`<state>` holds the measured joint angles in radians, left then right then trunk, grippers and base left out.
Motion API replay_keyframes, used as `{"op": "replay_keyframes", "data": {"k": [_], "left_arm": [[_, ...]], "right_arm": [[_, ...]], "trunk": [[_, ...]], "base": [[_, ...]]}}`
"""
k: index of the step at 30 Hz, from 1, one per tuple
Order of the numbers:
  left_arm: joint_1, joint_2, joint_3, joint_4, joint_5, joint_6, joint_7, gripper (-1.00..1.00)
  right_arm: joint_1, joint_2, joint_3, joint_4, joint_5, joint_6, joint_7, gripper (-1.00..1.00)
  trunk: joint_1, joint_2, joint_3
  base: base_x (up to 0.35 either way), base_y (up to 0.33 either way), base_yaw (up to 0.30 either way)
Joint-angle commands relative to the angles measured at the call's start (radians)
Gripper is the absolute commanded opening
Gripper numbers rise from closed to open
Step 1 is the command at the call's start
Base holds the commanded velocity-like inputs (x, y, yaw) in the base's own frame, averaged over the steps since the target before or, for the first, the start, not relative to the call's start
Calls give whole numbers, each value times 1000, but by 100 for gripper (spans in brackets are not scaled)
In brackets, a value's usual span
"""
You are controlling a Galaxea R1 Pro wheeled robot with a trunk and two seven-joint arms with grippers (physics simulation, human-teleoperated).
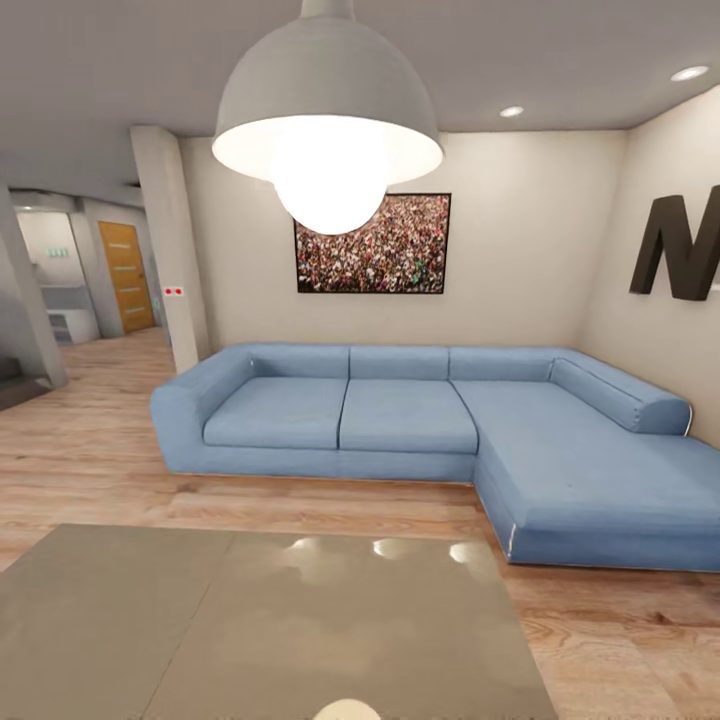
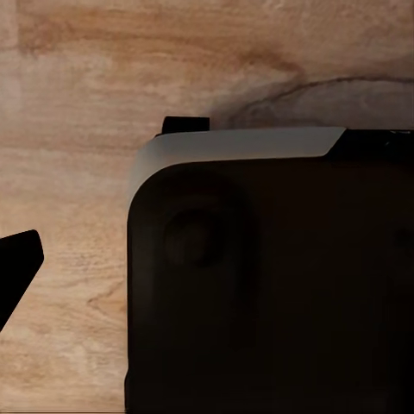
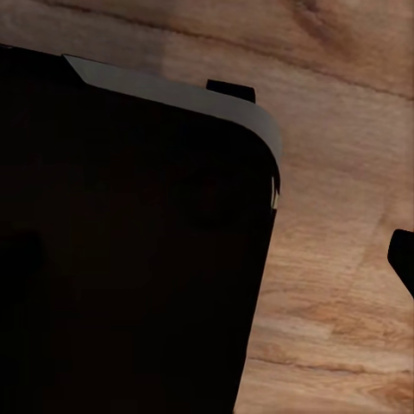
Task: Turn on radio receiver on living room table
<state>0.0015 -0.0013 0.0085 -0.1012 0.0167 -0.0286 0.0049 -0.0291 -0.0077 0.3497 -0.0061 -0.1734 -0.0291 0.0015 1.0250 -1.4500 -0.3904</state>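
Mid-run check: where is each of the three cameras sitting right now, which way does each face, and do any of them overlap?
Head view: on the robot's head, facing forward across the grey table toward the blue sofa, crowd picture and pendant lamp; none of the robot's body is visible.
Left wrist view: near the left gripper, facing down at the wood floor; a dark, rounded robot body part blocks most of it.
Right wrist view: near the right gripper, also facing the floor, past a similar dark body part.
Shared: all three show the plank floor.
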Motion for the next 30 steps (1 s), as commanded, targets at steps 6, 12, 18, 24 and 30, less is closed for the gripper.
{"op": "replay_keyframes", "data": {"k": [6, 12, 18, 24, 30], "left_arm": [[0, -1, 1, 0, 2, 2, 2, 100], [0, -2, -1, 1, 3, 3, 3, 100], [0, -2, 0, 0, 3, 3, 0, 100], [0, -3, -1, 0, 2, 3, -5, 100], [0, -3, -1, 0, 2, 3, -6, 100]], "right_arm": [[0, 0, 0, 0, -1, 0, 0, 100], [0, 0, 0, 0, -1, 0, 0, 100], [0, 0, 0, 0, -2, 0, 0, 100], [0, 1, 0, 0, -2, 0, 0, 100], [0, 1, 0, 0, -2, 0, 0, 100]], "trunk": [[0, 0, -10], [0, 0, -19], [0, 0, -29], [-4, 7, -35], [-27, 49, -26]], "base": [[0, 0, 0], [0, 0, 0], [0, 0, 0], [0, 0, 0], [0, 0, 0]]}}
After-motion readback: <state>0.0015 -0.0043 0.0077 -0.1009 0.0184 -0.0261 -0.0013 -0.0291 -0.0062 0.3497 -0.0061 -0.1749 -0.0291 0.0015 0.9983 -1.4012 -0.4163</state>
